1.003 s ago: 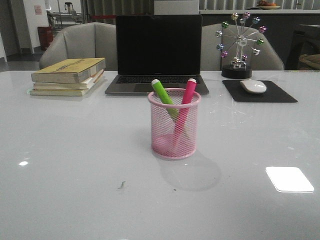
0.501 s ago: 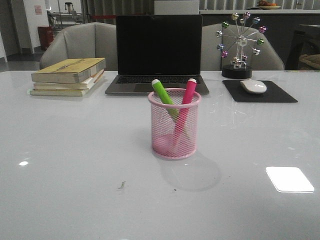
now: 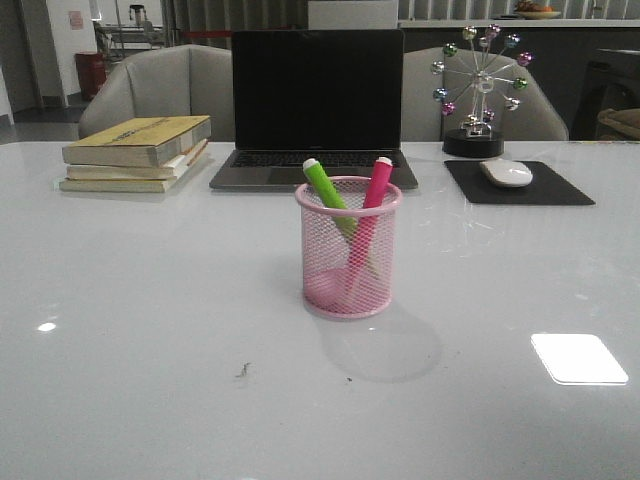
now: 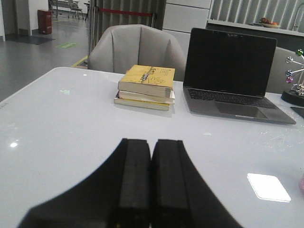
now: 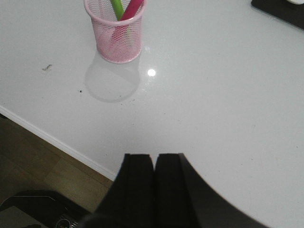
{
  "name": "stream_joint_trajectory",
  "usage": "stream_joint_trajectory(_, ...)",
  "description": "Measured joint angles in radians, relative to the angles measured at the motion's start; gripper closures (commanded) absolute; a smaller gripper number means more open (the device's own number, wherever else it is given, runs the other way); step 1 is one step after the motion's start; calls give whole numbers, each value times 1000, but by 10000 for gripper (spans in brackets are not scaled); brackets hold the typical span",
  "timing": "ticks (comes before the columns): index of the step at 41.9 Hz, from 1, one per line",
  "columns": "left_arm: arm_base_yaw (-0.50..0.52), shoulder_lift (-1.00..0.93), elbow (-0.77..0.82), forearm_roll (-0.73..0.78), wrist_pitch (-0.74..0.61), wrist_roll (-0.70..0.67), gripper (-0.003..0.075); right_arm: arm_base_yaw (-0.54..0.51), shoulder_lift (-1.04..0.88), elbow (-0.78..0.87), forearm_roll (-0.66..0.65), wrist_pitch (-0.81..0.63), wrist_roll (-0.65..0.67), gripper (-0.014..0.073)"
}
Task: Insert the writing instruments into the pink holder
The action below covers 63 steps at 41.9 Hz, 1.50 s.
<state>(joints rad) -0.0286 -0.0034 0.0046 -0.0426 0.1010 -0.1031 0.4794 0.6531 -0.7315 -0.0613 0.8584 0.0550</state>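
**Both markers stood in the pink holder; both sets of fingers were pressed together and empty**

Nearest the cameras, the left gripper [image 4: 151, 183] had its two black fingers [image 4: 135, 180] closed flat against each other with nothing between them, held above bare white tabletop [image 4: 61, 128]. The right gripper [image 5: 154, 190] looked the same: fingers [image 5: 138, 187] shut pad to pad, empty, poised near the tabletop's front edge and well apart from the cup.

In the front view, the pink holder [image 3: 349, 262] stood upright near the middle of the tabletop [image 3: 150, 330], casting a round shadow toward the front right. Inside it the green marker [image 3: 328, 190] leaned left and the pink marker [image 3: 376, 186] leaned right, their lower ends crossing behind the mesh and their tops rising above the rim. Neither gripper touched the holder.

Farther back, a stack of books [image 3: 138, 152] lay on the left, an open laptop [image 3: 317, 105] with a dark screen sat directly behind the holder, and on the right a white mouse [image 3: 507, 172] rested on a black mouse pad [image 3: 560, 188]. Behind the pad stood a ferris-wheel ornament [image 3: 478, 92].
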Motion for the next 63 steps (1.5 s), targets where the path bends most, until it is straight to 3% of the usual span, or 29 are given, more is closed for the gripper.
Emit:
stream_joint_trajectory(17, -15, 0, 0, 5, -21, 2, 629, 0, 0, 0, 0, 0, 0, 539)
stream_joint_trajectory(28, -15, 0, 0, 9, -90, 84, 629, 0, 0, 0, 0, 2, 0, 539)
stream_joint_trajectory(63, -15, 0, 0, 9, -91, 91, 629, 0, 0, 0, 0, 2, 0, 539)
